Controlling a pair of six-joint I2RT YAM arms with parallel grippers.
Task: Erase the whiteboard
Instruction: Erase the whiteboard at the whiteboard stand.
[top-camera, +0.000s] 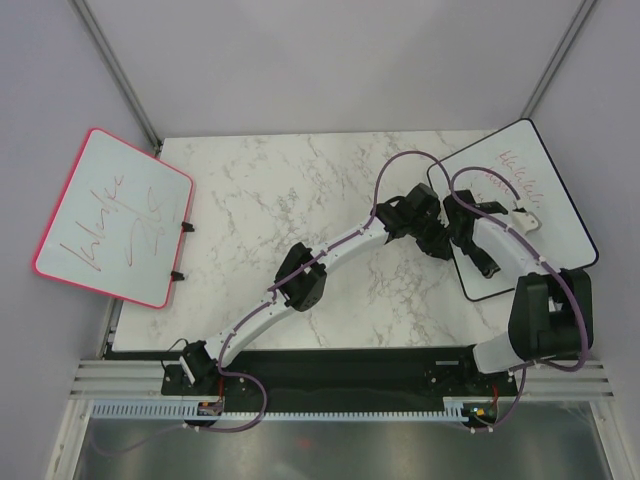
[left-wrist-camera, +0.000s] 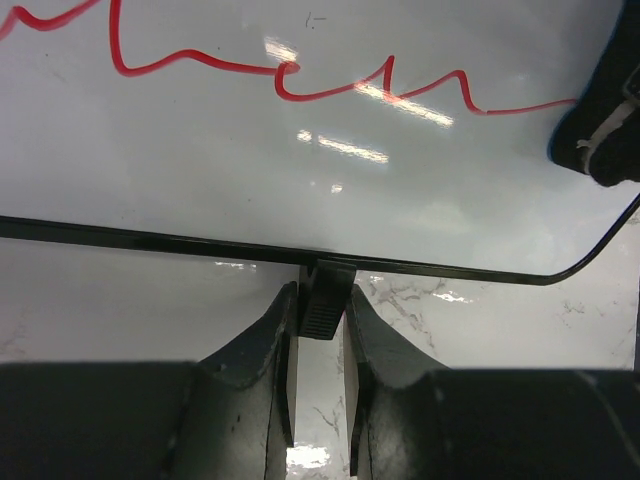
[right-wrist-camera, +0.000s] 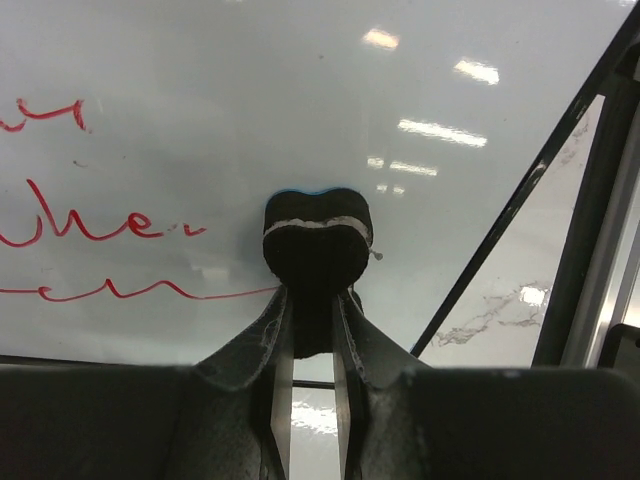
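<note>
The whiteboard (top-camera: 560, 210) lay over the far right corner of the marble table (top-camera: 280, 190), partly overhanging it. At the whiteboard's left edge, the left gripper (left-wrist-camera: 320, 298) was narrowed onto a black ribbed tab (left-wrist-camera: 328, 272) on the thin black frame, its fingers off the white face. The right gripper (right-wrist-camera: 312, 300) stood over the whiteboard's face, pinching a black eraser (right-wrist-camera: 316, 235) that met the surface just right of the red handwriting (right-wrist-camera: 90, 225). A pink-framed board (top-camera: 115, 215) lay well left of the whiteboard.

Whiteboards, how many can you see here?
2: the black-framed whiteboard lies at the table's far right corner; the pink-framed whiteboard overhangs its left edge. None seems hidden.
</note>
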